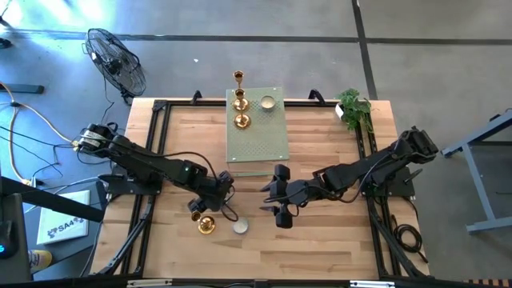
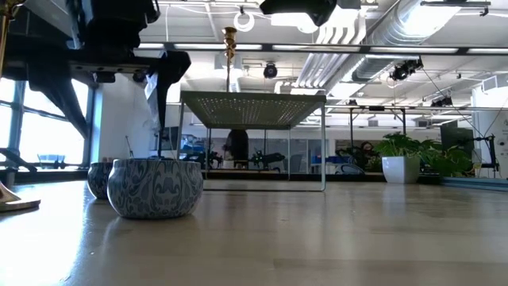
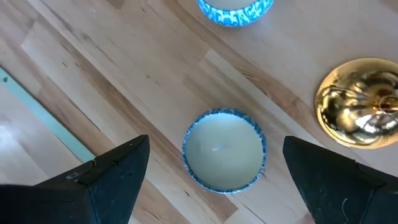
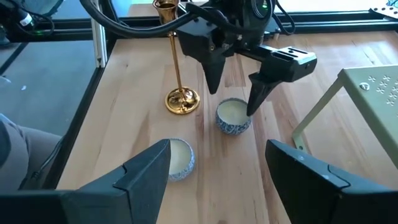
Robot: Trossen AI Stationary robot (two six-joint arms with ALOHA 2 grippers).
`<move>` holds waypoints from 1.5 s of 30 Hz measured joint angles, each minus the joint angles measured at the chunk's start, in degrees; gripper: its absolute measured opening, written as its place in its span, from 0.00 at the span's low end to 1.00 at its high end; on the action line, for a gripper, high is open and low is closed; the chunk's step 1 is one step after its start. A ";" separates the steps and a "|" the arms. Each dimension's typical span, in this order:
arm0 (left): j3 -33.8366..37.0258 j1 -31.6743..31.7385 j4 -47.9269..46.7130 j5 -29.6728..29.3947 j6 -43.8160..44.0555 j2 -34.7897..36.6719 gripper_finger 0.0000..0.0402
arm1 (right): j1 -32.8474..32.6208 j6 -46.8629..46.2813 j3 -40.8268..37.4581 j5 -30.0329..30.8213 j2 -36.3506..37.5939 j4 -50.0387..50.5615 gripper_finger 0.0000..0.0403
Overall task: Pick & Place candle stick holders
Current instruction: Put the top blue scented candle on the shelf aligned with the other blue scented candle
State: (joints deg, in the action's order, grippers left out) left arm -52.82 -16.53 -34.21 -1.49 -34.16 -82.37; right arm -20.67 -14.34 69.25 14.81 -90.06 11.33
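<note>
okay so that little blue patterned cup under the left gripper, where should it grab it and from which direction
Across the rim, from straight above. The cup is low, round and upright, and the left gripper hangs open over it, fingers either side. The gold holder beside it leaves room.

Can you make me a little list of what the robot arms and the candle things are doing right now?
left pincer: open, right above a white cup, one finger on each side, not gripping yet
right pincer: open, holding nothing, waiting over bare table beside the slab
gold holder near left arm: standing upright on the wood
second white cup: on the wood, nearer the right arm
green slab: carries two gold holders and one cup
plant: at the table's far right corner
</note>
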 joint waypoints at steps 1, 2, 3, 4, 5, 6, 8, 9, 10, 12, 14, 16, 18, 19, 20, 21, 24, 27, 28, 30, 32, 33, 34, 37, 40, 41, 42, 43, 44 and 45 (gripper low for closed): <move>0.00 0.00 0.25 -0.07 0.00 0.00 0.90 | 0.00 -0.24 0.00 0.00 0.00 0.00 0.64; 0.00 0.00 0.26 0.11 0.31 0.00 0.90 | 0.00 -0.41 0.00 0.00 0.00 0.00 0.64; 0.00 0.00 0.20 0.52 0.84 0.00 0.90 | 0.00 -0.45 0.00 0.00 0.00 0.00 0.64; 0.00 0.00 0.21 0.61 1.34 -0.02 0.90 | 0.01 -0.45 0.00 0.02 0.00 -0.01 0.64; 0.00 0.00 0.21 0.49 1.44 0.00 0.90 | 0.00 -0.47 0.00 0.00 0.00 0.00 0.64; 0.00 0.00 0.15 0.49 1.46 -0.02 0.90 | 0.00 -0.75 0.00 0.02 0.00 0.00 0.64; 0.00 0.00 -0.29 0.49 1.45 -0.02 0.90 | 0.00 -1.34 0.00 0.00 0.00 0.00 0.64; 0.00 0.00 -0.26 0.49 1.45 -0.02 0.90 | 0.00 -1.64 0.00 0.02 0.00 0.00 0.64; 0.00 0.00 -0.26 0.51 1.67 -0.02 0.90 | 0.00 -1.73 0.00 0.01 0.00 -0.01 0.64; 0.00 0.00 -0.64 0.62 2.91 -0.02 0.90 | 0.00 -1.73 0.00 0.02 0.00 0.00 0.64; 0.00 0.00 -0.62 0.58 3.88 -0.02 0.90 | 0.00 -1.74 0.00 0.01 0.00 0.00 0.64; 0.00 0.00 -0.64 0.52 4.75 -0.02 0.90 | 0.00 -1.73 0.00 0.02 0.00 -0.01 0.64; 0.00 0.00 -0.64 0.88 6.52 -0.02 0.90 | 0.00 -1.72 0.00 0.02 0.00 0.00 0.64; 0.00 0.00 -0.55 0.91 7.41 -0.17 0.90 | 0.00 -1.74 0.00 0.02 0.00 -0.02 0.64; 0.00 0.00 -0.17 0.89 7.65 -0.63 0.90 | 0.00 -1.74 0.00 0.02 0.00 0.00 0.64; 0.00 0.00 0.03 0.82 7.63 -1.12 0.90 | 0.00 -1.74 0.00 0.02 0.00 -0.02 0.64; 0.00 0.00 -0.41 0.61 7.57 -2.70 0.90 | 0.00 -1.74 0.00 0.02 0.00 -0.02 0.64; 0.08 0.02 -0.64 0.70 7.49 -4.56 0.90 | 0.00 -1.74 0.00 0.02 0.00 -0.02 0.64; 0.08 0.02 -0.19 0.90 7.49 -4.96 0.90 | 0.00 -1.74 0.00 -0.03 0.00 -0.02 0.64; 0.02 0.01 -0.05 0.91 7.48 -5.50 0.90 | 0.00 -1.99 0.00 -0.22 0.00 -0.06 0.64; 0.02 0.02 -0.06 0.93 7.46 -5.78 0.90 | 0.00 -2.17 0.00 -0.24 0.00 -0.29 0.64; 0.02 0.02 0.06 0.91 7.48 -5.85 0.90 | 0.00 -2.15 0.00 -0.24 0.00 -0.38 0.64; 0.02 0.02 -0.13 0.90 7.49 -5.86 0.90 | 0.00 -2.17 0.00 -0.24 0.00 -0.46 0.64; 0.02 0.02 -0.13 0.93 7.48 -5.86 0.90 | 0.00 -2.17 0.00 -0.24 0.00 -0.48 0.64; 0.02 0.04 -0.18 0.91 7.46 -5.86 0.90 | 0.00 -2.17 0.00 -0.24 0.00 -0.56 0.64; 0.02 0.04 -0.16 0.91 7.46 -5.87 0.90 | 0.00 -2.17 0.00 -0.22 0.00 -0.58 0.64; 0.02 0.04 -0.07 0.91 7.46 -6.00 0.90 | 0.00 -2.19 0.00 -0.22 0.00 -0.67 0.64; 0.01 0.04 0.02 0.93 7.46 -6.28 0.90 | 0.00 -2.21 0.00 -0.23 0.00 -0.78 0.64; 0.00 0.04 0.03 0.98 7.46 -6.60 0.90 | 0.00 -2.22 0.00 -0.22 0.00 -0.89 0.64; 0.00 0.04 -0.04 1.10 7.48 -6.94 0.90 | 0.00 -2.22 0.00 -0.23 0.00 -0.97 0.64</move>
State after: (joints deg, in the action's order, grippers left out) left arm -52.82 -16.49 -34.24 -0.39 -26.68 -89.31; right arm -20.67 -16.56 69.25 14.58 -90.06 10.36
